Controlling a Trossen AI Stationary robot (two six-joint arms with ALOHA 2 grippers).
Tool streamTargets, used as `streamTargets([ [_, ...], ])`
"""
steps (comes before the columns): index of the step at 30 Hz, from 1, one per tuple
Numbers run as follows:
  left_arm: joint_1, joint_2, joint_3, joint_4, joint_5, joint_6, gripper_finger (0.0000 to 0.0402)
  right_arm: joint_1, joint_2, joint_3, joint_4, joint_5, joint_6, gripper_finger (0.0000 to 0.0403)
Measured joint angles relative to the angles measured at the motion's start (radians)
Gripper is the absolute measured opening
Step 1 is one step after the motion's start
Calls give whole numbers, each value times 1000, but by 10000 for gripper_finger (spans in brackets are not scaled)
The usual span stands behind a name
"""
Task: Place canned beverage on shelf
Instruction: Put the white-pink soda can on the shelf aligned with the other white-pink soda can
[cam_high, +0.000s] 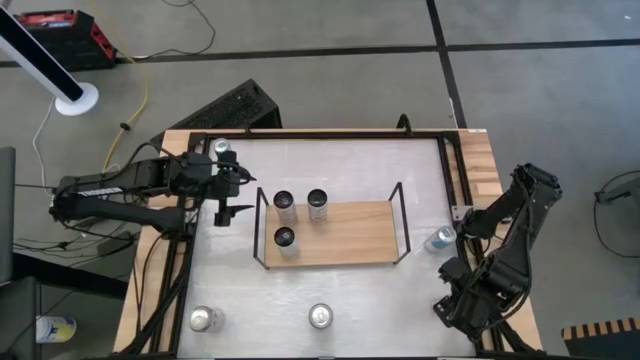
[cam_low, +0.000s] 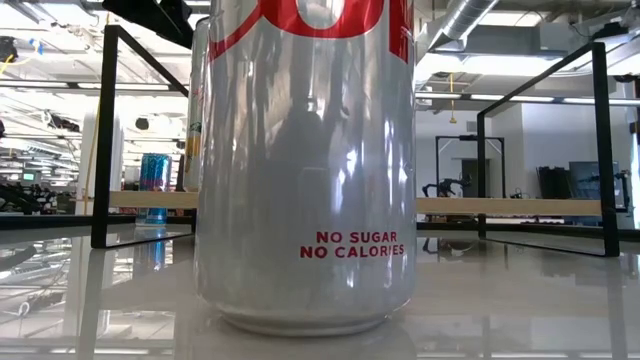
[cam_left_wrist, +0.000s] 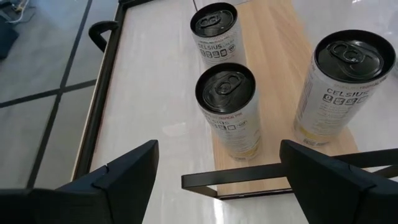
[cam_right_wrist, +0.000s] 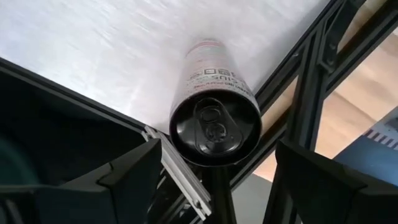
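Cans are partly sorted: we count three standing on the shelf (cam_high: 340, 235), which lies at the middle of the tabletop (cam_high: 340, 290). Two of them stand side by side along the shelf's 12 o'clock edge, one (cam_high: 285, 203) towards 9 o'clock and one (cam_high: 318, 201) just beside it; the third (cam_high: 286, 238) stands nearer the 6 o'clock edge, by the 9 o'clock end rail.

Off the shelf we count five more cans on the tabletop: one (cam_high: 222, 149) at about 10 o'clock near the left arm, one (cam_high: 441, 238) at 3 o'clock just outside the shelf's end rail, one under the right arm, one (cam_high: 205, 319) at about 7 o'clock, and one (cam_high: 320, 316) at 6 o'clock, the silver can that fills the low view. That makes eight cans on the tabletop. We judge the task a little under half done, with five cans left to move if all are meant for the shelf.

Our left tool (cam_high: 228, 195) hangs just off the shelf's 9 o'clock end with its fingers spread wide and nothing between them; its wrist view looks down on the three shelved cans. Our right tool (cam_right_wrist: 214, 180) sits at the tabletop's 3 o'clock edge, fingers also wide apart and holding nothing; the black-topped can under the right arm shows between them in its wrist view, but we cannot tell how near it is.
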Motion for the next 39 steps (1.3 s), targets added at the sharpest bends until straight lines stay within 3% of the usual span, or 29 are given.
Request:
streamTargets([
  [14, 0, 0, 0, -2, 0, -1, 318, -13, 1, 0, -5, -2, 9, 392],
  [39, 0, 0, 0, -3, 0, -8, 318, -12, 2, -100, 114, -11, 8, 384],
])
